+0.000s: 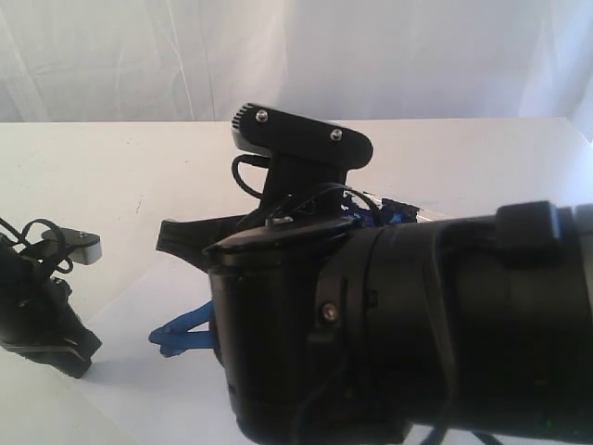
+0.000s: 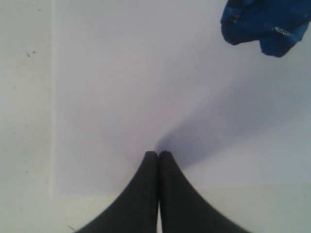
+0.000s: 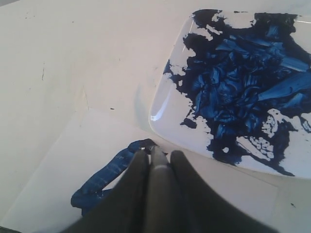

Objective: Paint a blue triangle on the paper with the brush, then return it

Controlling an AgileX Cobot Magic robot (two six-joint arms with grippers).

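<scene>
**Item 1, right gripper** (image 3: pixel 159 153): jaws pinched on the brush (image 3: pixel 158 170), whose handle is seen between the two dark fingers. The bristles are hidden beneath the fingertips, but the hand is held high, so contact with the sheet is unlikely.

**Item 2, blue triangle** (image 3: pixel 109 172): only two thick dark strokes that meet at a corner are laid on the paper (image 3: pixel 63 170), close to the edge that lies beside the dish (image 3: pixel 165 114). The outline is judged not yet closed.

**Item 3, dish:** white, heavily smeared with dark blue paint, set just beside the paper.

**Item 4, left gripper** (image 2: pixel 159 155): jaws pressed together on nothing, held over the paper near one edge, well apart from the strokes.

**Step in hand:** painting is judged to be under way, with two sides of the figure laid.

**Next move:** the brush is to be drawn on across the blank sheet with the tip put down, and the remaining side added and joined. A reload at the dish may be needed. The return of the brush is left for afterwards
</scene>
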